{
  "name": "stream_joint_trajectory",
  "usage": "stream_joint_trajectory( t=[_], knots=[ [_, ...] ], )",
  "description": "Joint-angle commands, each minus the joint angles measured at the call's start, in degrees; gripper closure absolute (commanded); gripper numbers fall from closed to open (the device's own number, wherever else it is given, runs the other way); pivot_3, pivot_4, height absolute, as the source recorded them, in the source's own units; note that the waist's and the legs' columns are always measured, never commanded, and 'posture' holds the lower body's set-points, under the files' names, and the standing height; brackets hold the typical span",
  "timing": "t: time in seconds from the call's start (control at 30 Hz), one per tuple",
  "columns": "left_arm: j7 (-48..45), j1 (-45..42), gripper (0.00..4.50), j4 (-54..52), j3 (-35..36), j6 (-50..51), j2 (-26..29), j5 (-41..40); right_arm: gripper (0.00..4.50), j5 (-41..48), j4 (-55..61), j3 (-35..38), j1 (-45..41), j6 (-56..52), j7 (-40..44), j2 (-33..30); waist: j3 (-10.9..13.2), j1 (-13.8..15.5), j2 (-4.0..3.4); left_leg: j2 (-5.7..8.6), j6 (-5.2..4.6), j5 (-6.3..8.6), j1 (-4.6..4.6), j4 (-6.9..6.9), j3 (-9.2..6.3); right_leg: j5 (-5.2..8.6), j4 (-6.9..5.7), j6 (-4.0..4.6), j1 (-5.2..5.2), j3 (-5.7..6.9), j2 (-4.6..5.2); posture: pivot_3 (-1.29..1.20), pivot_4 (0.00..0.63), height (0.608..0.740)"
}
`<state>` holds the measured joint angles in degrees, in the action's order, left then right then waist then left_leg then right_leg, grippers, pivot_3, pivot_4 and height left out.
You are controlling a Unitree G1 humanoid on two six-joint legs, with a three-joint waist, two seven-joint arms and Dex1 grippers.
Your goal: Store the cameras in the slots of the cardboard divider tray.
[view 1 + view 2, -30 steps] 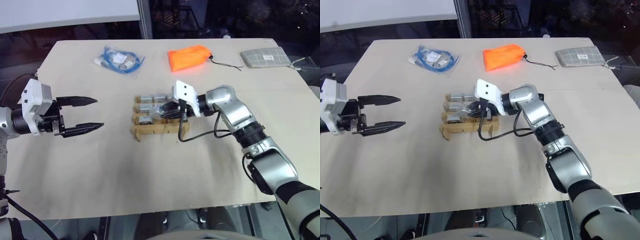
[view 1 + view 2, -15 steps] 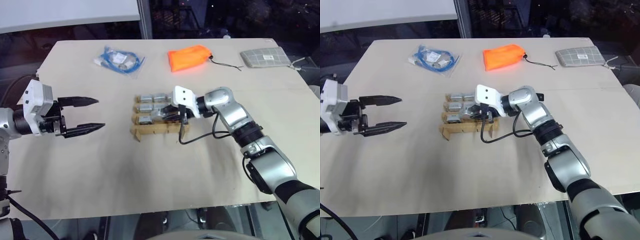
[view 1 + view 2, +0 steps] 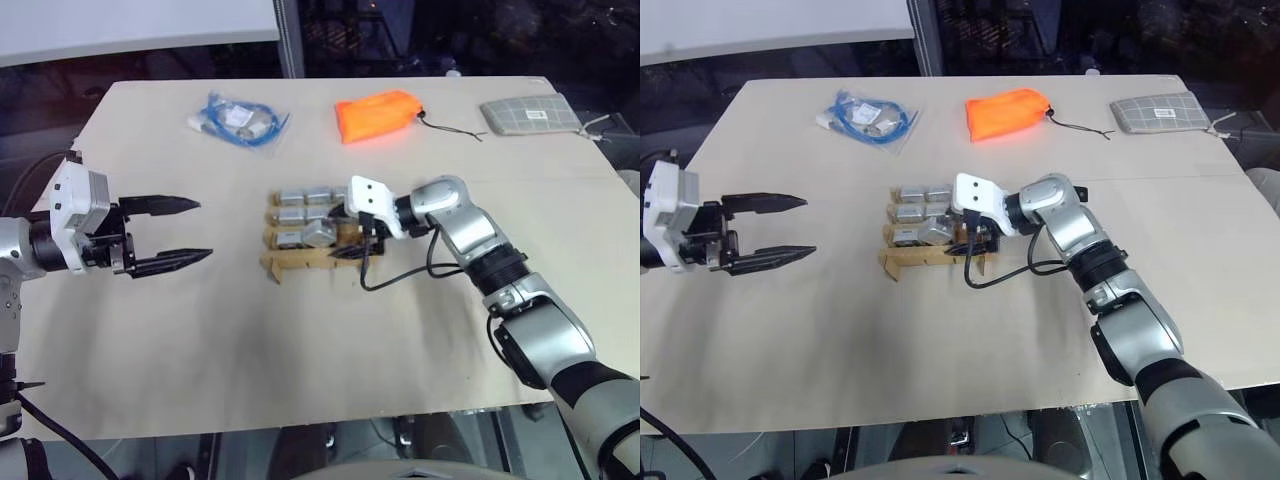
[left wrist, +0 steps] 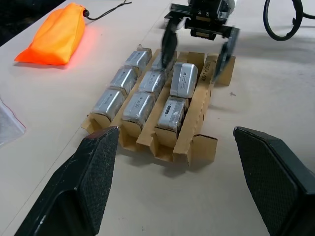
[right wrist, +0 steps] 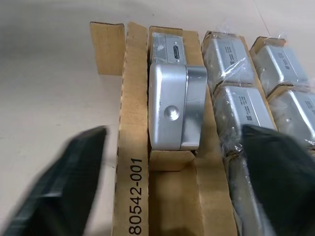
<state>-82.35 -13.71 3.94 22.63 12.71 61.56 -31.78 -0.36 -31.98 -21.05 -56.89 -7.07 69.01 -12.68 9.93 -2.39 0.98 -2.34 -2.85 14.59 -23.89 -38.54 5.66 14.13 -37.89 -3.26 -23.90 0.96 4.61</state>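
The tray (image 4: 199,105) sits mid-table with cameras (image 4: 139,104) in its slots; one camera (image 4: 183,79) lies tilted, not fully seated. The right gripper (image 4: 197,51) straddles it, jaws spread. The left gripper (image 3: 165,232) hovers well left, jaws spread. The camera looks rigid, heavy and slick: pinch its flat sides.

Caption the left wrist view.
Open right gripper above silver-grey metal cameras in the tan cardboard divider tray, orange pouch beyond.

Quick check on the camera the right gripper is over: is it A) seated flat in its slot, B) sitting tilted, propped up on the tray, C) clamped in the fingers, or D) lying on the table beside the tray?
B: the camera rests tilted across the cardboard tray, the right gripper open around it.
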Motion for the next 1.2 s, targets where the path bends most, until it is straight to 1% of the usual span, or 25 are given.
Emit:
stream_joint_trajectory(
  t=[0.03, 0.3, 0.57, 0.6, 0.63, 0.7, 0.73, 0.77, 0.8, 0.83, 0.87, 1.03, 1.2],
  knots=[
    [0.14, -1.09, 0.61, -1.4, 0.97, -0.03, 0.2, -1.19, 0.05, 0.56, 1.52, 1.51, -0.74, 0.58, -1.07, -0.12, 0.0, 0.0, 0.0, 0.0, 0.0, 0.0, 0.0, 0.0, 0.0, 0.0, 0.0, 0.0, 0.0, 0.0, 0.0, 0.0, 0.15, 0.74],
    [0.01, -1.67, 0.61, -1.06, 0.72, 0.07, 0.09, -1.02, 0.05, 3.55, 5.47, 2.2, -1.55, -4.84, 0.19, 1.08, 0.0, -0.03, 0.0, -0.01, 0.0, 0.0, 0.0, 0.0, -0.01, 0.0, 0.0, 0.0, 0.0, 0.0, 0.0, 0.0, 0.15, 0.74],
    [0.14, -1.1, 0.61, -1.71, 1.1, 0.45, 0.0, -1.24, 0.05, 3.02, 6.04, 1.16, -2.89, -8.31, -0.59, 1.96, 0.01, 0.01, 0.0, 0.0, 0.0, 0.0, 0.0, 0.01, -0.05, 0.0, 0.0, 0.0, 0.0, 0.0, 0.0, 0.0, 0.15, 0.74],
    [0.18, -0.99, 0.61, -1.83, 1.16, 0.49, -0.02, -1.27, 0.55, 2.75, 5.62, 1.01, -3.02, -8.14, -0.82, 2.02, 0.0, 0.01, 0.0, 0.0, 0.0, 0.0, 0.0, 0.01, -0.05, 0.0, 0.0, 0.0, 0.0, 0.0, 0.0, 0.0, 0.15, 0.74],
    [0.22, -0.88, 0.61, -1.96, 1.22, 0.56, -0.02, -1.29, 0.81, 2.68, 5.36, 1.01, -3.11, -8.07, -1.0, 2.1, 0.0, 0.01, 0.0, 0.0, 0.0, 0.0, 0.0, 0.01, -0.05, 0.0, 0.0, 0.0, 0.0, 0.0, 0.0, 0.0, 0.15, 0.74],
    [0.33, -0.65, 0.61, -2.25, 1.38, 0.71, -0.04, -1.38, 1.69, 2.69, 5.25, 1.06, -3.19, -8.06, -1.07, 2.15, 0.0, 0.01, 0.0, 0.0, 0.0, 0.0, 0.0, 0.01, -0.06, 0.0, 0.01, 0.0, 0.0, 0.0, 0.0, 0.0, 0.15, 0.74],
    [0.39, -0.47, 0.61, -2.44, 1.48, 0.8, -0.05, -1.41, 2.0, 2.66, 5.26, 1.08, -3.22, -8.08, -1.06, 2.14, 0.0, 0.01, 0.0, 0.0, 0.0, 0.0, 0.0, 0.01, -0.06, 0.0, 0.01, 0.0, 0.0, 0.0, 0.0, 0.0, 0.15, 0.74],
    [0.47, -0.33, 0.61, -2.59, 1.57, 0.88, -0.08, -1.43, 2.61, 2.41, 5.21, 0.89, -3.25, -7.77, -0.89, 1.99, 0.0, 0.01, 0.0, 0.0, 0.0, 0.0, 0.0, 0.01, -0.06, 0.0, 0.01, 0.0, 0.0, 0.0, 0.0, 0.0, 0.15, 0.74],
    [0.53, -0.19, 0.61, -2.73, 1.66, 0.95, -0.1, -1.46, 3.09, 2.24, 5.24, 0.76, -3.25, -7.57, -0.76, 1.86, 0.01, 0.01, 0.0, 0.0, 0.0, 0.0, 0.0, 0.01, -0.06, 0.0, 0.0, 0.0, 0.0, 0.0, 0.0, 0.0, 0.15, 0.74],
    [0.6, -0.08, 0.61, -2.88, 1.73, 1.02, -0.11, -1.48, 3.54, 2.07, 5.15, 0.68, -3.26, -7.41, -0.68, 1.76, 0.0, 0.01, 0.0, 0.0, 0.0, 0.0, 0.0, 0.01, -0.06, 0.0, 0.0, 0.0, 0.0, 0.0, 0.0, 0.0, 0.15, 0.74],
    [0.65, 0.02, 0.61, -3.0, 1.79, 1.09, -0.11, -1.52, 3.85, 2.02, 5.12, 0.69, -3.24, -7.36, -0.66, 1.72, 0.01, 0.01, 0.0, 0.0, 0.0, 0.0, 0.0, 0.01, -0.06, 0.0, 0.0, 0.0, 0.0, -0.01, 0.0, 0.0, 0.15, 0.74],
    [0.89, 0.28, 0.61, -3.26, 1.85, 1.16, -0.1, -1.74, 3.9, 3.24, 5.72, 1.92, -3.06, -8.3, -0.92, 2.21, 0.0, 0.01, 0.0, 0.0, 0.0, 0.0, 0.0, 0.01, -0.09, 0.0, 0.0, 0.0, 0.0, 0.0, 0.0, 0.0, 0.15, 0.74],
    [1.11, 0.15, 0.61, -3.36, 1.59, 1.18, -0.07, -1.95, 3.9, 11.29, 9.85, 8.24, -1.15, -13.81, -1.23, 3.74, 0.01, 0.02, 0.01, -0.03, 0.0, 0.0, 0.0, 0.02, -0.15, 0.0, 0.0, 0.0, -0.01, -0.01, 0.0, 0.0, 0.15, 0.74]
  ],
)
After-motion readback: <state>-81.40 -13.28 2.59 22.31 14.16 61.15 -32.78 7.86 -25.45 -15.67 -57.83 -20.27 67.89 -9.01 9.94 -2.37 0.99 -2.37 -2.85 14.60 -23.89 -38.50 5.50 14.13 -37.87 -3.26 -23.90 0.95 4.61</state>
